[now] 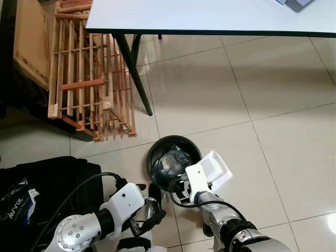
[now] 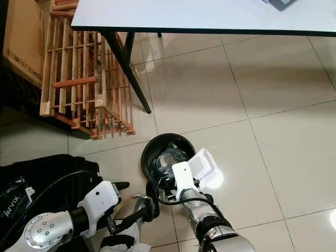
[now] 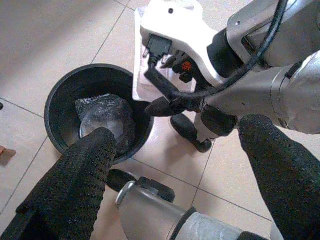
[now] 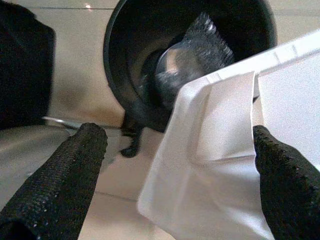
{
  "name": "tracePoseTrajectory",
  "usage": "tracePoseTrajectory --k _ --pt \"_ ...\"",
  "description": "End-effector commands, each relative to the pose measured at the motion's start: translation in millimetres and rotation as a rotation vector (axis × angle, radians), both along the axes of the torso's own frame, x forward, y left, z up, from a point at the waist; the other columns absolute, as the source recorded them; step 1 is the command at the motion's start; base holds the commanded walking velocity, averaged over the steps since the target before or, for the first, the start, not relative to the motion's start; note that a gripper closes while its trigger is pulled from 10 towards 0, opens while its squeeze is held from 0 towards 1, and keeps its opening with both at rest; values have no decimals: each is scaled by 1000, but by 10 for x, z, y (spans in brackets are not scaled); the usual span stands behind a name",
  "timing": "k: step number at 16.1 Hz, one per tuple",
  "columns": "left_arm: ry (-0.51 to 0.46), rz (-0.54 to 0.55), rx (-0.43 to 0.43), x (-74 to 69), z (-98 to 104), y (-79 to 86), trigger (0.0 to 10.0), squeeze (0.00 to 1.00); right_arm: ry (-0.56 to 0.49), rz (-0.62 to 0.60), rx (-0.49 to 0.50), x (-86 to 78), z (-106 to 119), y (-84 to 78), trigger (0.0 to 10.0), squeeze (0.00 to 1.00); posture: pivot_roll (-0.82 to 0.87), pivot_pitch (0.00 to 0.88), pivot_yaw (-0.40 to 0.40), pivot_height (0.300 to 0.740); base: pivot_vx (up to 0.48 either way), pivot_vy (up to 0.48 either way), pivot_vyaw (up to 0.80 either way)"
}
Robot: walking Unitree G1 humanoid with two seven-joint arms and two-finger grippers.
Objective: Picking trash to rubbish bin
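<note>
The far side of the white container is cut off at the frame edge, and the black bin is partly covered by it.

Black bin, white carton

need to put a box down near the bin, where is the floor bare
Bare tiles lie beyond the black bin, up to the white table, and all along its right side. It is crowded near the robot: the right gripper with white packaging at the bin's rim, the left gripper beside it, a black bag and wooden crate on the left.
</note>
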State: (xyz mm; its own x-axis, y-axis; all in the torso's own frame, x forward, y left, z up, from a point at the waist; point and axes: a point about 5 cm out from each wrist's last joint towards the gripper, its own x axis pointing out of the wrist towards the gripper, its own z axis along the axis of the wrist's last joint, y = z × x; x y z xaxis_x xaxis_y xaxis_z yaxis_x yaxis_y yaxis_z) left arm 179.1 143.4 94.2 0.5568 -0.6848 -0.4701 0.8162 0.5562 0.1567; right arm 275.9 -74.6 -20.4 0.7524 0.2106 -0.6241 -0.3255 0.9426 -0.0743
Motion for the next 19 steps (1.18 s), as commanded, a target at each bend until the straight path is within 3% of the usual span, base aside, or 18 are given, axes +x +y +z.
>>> tracePoseTrajectory --k 1,2,3,5,7,9,10,11,12,14,16,19 --pt "34 -3 20 -76 -58 2 10000 0 10 20 -74 -84 -79 -34 10000 839 236 485 114 740 0 0 0" --pt "34 -3 21 -75 -59 1 10000 0 31 71 -77 -122 -104 11 10000 843 233 485 113 740 0 0 0" --pt "33 -4 21 -75 -57 -5 10000 0 -23 86 -113 -84 -63 20 10000 843 235 485 110 740 0 0 0" --pt "32 -2 20 -76 -55 -9 10000 0 -60 -7 -93 11 9 -53 10000 831 235 485 110 740 0 0 0" --pt "33 -5 21 -80 -59 -17 10000 0 68 79 -128 -172 -158 -24 10000 820 232 484 111 740 0 0 0" --pt "29 -1 21 -71 -48 -12 10000 0 -55 -2 -74 -6 0 -30 10000 827 238 485 110 740 0 0 0" --pt "30 3 23 -68 -54 -2 10000 0 -66 -8 -83 21 22 -35 10000 675 232 481 110 740 0 0 0" --pt "32 -1 24 -74 -59 -6 10000 0 -55 6 -97 -1 1 -31 10000 302 234 478 110 740 0 0 0" --pt "33 -9 26 -82 -64 -17 10000 0 -38 28 -91 -34 -25 -7 10000 0 234 478 110 740 0 0 0" --pt "24 2 24 -51 -55 -20 10000 0 -42 32 -66 -32 -14 26 10000 0 234 473 106 740 0 0 0" --pt "30 1 26 -68 -73 -10 10000 0 -39 27 -65 -52 -30 25 0 0 235 473 106 740 0 0 0" --pt "33 -2 28 -65 -84 -13 10000 0 -41 21 -69 -50 -31 14 0 0 232 470 107 740 0 0 0"
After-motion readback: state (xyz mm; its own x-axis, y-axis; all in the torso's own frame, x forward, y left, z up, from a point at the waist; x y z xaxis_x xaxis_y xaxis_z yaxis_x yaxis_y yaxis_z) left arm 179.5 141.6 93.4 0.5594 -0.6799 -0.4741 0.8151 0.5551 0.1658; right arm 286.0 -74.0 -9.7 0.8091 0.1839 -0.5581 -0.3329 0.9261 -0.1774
